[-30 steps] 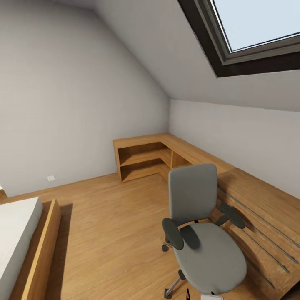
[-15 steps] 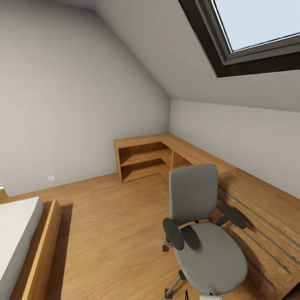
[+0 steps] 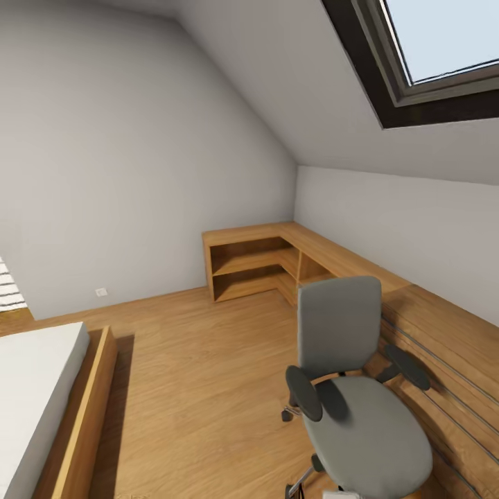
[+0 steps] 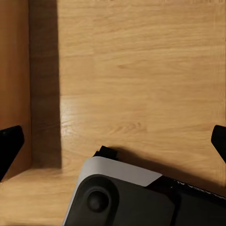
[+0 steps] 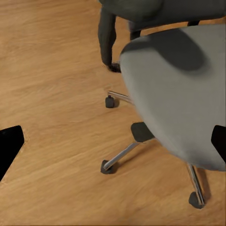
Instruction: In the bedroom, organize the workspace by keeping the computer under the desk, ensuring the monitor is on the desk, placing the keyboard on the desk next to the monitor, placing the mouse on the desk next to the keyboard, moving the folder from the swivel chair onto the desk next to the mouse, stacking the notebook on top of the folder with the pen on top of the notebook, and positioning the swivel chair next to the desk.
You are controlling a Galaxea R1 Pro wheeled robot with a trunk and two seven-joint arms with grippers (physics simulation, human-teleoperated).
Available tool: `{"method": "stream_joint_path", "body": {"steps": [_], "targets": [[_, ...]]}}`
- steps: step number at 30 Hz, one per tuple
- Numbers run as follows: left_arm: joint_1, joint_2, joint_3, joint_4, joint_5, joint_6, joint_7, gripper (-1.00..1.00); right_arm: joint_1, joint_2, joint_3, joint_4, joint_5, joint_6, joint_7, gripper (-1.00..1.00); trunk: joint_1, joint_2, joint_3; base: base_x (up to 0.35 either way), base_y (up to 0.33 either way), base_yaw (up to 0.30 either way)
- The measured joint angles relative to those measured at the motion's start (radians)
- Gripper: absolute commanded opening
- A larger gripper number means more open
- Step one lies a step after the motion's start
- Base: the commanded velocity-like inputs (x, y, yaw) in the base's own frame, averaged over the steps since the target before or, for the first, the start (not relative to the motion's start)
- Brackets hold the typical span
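Facing swivel chair (image 5: 181, 89), right end effector (image 5: 113, 141) spread above floor (image 5: 52, 70)

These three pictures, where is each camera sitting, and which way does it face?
Head view: on the robot's head, facing forward and down across the bedroom at the swivel chair, wooden corner shelving, bed and skylight.
Left wrist view: on the left arm, facing down at the wood floor; its dark fingertips and part of the robot's base show.
Right wrist view: on the right arm, facing down at the chair's grey seat and chrome base; fingertips show.
Shared: head and right wrist both see the chair.
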Motion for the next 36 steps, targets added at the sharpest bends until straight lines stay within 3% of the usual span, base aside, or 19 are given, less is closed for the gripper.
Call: {"method": "stream_joint_path", "body": {"steps": [8, 25, 36], "targets": [[0.000, 0.000, 0.000, 0.000, 0.000, 0.000, 0.000, 1.00, 0.000, 0.000, 0.001, 0.000, 0.000, 0.000, 0.001, 1.00, 0.000, 0.000, 0.000, 0.111, 0.258, 0.282], [0.000, 0.001, 0.003, 0.000, 0.000, -0.013, 0.000, 1.00, 0.000, 0.000, 0.002, 0.023, 0.002, 0.000, 0.002, 1.00, 0.000, 0.000, 0.000, 0.012, 0.021, 0.282], [0.000, 0.001, 0.002, 0.000, 0.000, -0.024, 0.001, 1.00, 0.000, -0.002, 0.002, 0.025, 0.003, 0.000, 0.003, 1.00, 0.000, 0.000, 0.007, 0.282, 0.000, 0.120]]}}
